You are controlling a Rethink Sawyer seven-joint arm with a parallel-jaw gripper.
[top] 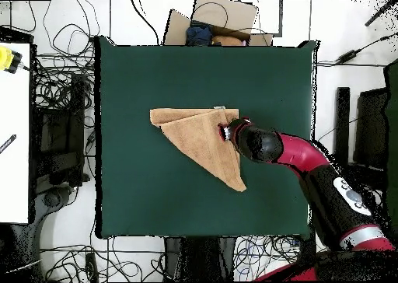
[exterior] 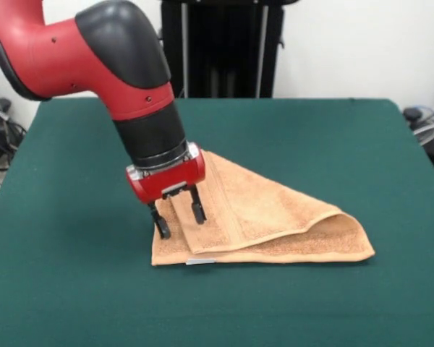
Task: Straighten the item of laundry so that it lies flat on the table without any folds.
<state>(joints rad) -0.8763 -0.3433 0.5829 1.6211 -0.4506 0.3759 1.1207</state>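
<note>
Towel (exterior: 275,220) folded into a triangle near centre of surface (exterior: 72,289). Pincer (exterior: 179,219) fully parted, tips down on the folded layer's edge, grip unconfirmed. Pinch top layer only; lift low; draw outward until flat.

The arm (top: 311,167) hides the end effector (exterior: 179,220) overhead; the towel's (exterior: 275,217) folded-under layer is hidden

Looks like a robotics lab to us: a green-covered table (top: 140,202) ringed by tangled cables (top: 58,85) on a pale floor, plain white walls, a black stand (exterior: 220,47) behind, probably cardboard boxes (top: 221,19) at one edge.
</note>
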